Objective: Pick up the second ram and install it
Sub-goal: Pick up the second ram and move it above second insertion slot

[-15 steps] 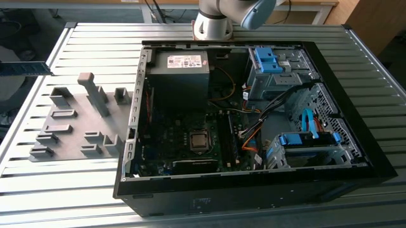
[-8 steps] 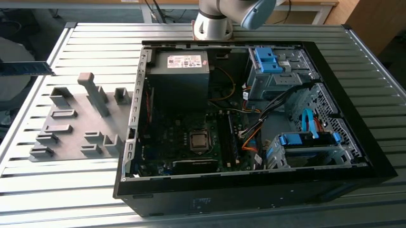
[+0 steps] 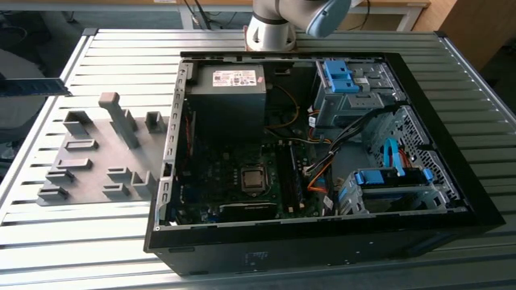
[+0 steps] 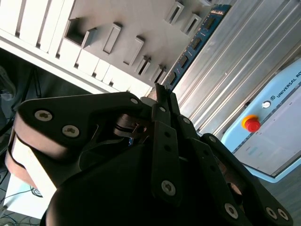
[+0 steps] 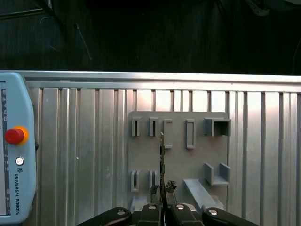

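Right, claw point(image 5: 162, 192) clamped on the second ram point(image 4: 197, 43), whose long axis runs straight out from it, edge-on, over the grey holder tray point(image 5: 178, 165).

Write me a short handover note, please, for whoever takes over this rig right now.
Gripper: shut on the second ram, which sticks out past the fingertips.
Ram: held in the air, clear of the grey holder tray, near the exterior view's left edge.
Done: the pick-up.
Left: installing it on the motherboard inside the open PC case.
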Robot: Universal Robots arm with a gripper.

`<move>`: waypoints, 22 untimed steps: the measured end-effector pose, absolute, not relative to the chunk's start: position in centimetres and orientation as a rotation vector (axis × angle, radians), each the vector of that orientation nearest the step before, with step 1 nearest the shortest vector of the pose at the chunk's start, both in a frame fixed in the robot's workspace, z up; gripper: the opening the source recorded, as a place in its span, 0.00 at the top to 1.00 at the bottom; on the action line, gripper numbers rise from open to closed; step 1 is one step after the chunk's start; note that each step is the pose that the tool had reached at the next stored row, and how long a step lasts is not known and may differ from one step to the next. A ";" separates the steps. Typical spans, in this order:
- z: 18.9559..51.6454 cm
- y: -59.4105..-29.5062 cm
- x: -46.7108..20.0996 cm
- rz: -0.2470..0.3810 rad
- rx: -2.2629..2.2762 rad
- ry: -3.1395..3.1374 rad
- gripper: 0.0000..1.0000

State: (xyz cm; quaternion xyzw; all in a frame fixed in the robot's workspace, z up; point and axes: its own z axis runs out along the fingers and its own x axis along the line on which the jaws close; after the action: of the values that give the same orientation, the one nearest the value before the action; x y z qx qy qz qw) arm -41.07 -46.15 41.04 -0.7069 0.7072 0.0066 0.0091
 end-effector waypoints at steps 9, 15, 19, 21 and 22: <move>41.0 -46.1 -40.8 0.021 -2.208 2.209 0.86; 41.0 -46.1 -40.6 0.021 -2.208 2.209 0.86; 41.0 -46.1 -40.5 0.021 -2.208 2.209 0.86; 41.0 -46.1 -40.4 0.021 -2.208 2.209 0.86; 41.0 -46.1 -40.3 0.021 -2.208 2.209 0.86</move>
State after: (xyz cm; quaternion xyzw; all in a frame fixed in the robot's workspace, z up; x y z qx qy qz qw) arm -40.34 -46.15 41.04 -0.7069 0.7073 0.0067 0.0091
